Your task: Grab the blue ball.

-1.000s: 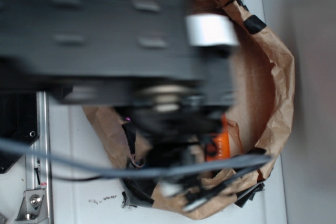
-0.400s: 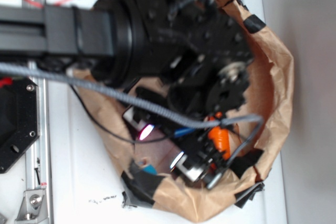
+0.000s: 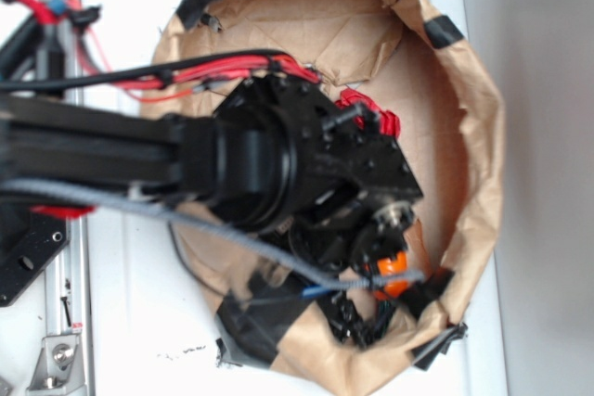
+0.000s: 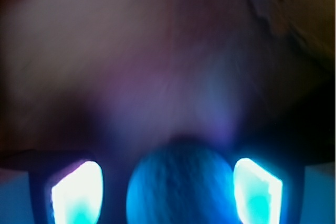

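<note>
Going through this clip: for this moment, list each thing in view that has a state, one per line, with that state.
blue ball: sits between the two fingers; contact unclear in the blur.
gripper: fingers apart, either side of the ball; whether clamped cannot be told.
paper bag: open, rim rolled down and taped; arm reaching inside.
orange carrot: in the bag, mostly hidden by the arm.
red wad: in the bag, partly hidden.

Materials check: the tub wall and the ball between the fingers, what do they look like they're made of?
Tub wall: brown kraft paper, matte and creased, patched with black tape. Blue ball: surface looks faintly textured, maybe rubber or foam; the wrist view is blurred and lit blue, so it stays open. It sits between the gripper's glowing fingers.
</note>
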{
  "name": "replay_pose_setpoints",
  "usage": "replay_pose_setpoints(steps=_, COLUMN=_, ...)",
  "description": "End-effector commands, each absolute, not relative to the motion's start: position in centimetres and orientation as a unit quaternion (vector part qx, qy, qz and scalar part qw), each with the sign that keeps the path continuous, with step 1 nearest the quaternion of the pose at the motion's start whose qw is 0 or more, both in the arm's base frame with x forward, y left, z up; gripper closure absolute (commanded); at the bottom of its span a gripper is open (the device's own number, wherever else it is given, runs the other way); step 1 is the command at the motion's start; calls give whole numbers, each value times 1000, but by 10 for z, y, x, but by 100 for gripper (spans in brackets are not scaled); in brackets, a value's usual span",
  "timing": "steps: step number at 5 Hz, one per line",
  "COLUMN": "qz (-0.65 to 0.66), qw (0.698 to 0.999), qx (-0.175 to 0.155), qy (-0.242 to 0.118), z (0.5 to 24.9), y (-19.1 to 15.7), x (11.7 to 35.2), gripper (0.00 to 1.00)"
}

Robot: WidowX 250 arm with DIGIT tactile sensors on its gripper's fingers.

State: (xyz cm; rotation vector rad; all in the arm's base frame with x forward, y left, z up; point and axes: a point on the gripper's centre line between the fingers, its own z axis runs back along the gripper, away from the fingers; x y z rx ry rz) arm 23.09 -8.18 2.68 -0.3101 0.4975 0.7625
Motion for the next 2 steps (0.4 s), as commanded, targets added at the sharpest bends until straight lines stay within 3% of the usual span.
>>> replay_pose_setpoints(steps=1, qz=316, qw=884, qx=-189, qy=289, z=23, y=-123, x=208, gripper=100)
replay_pose_setpoints(steps=2, qz=297, qw=902, qx=-199, qy=243, z=26, y=-114, x=212, gripper=100)
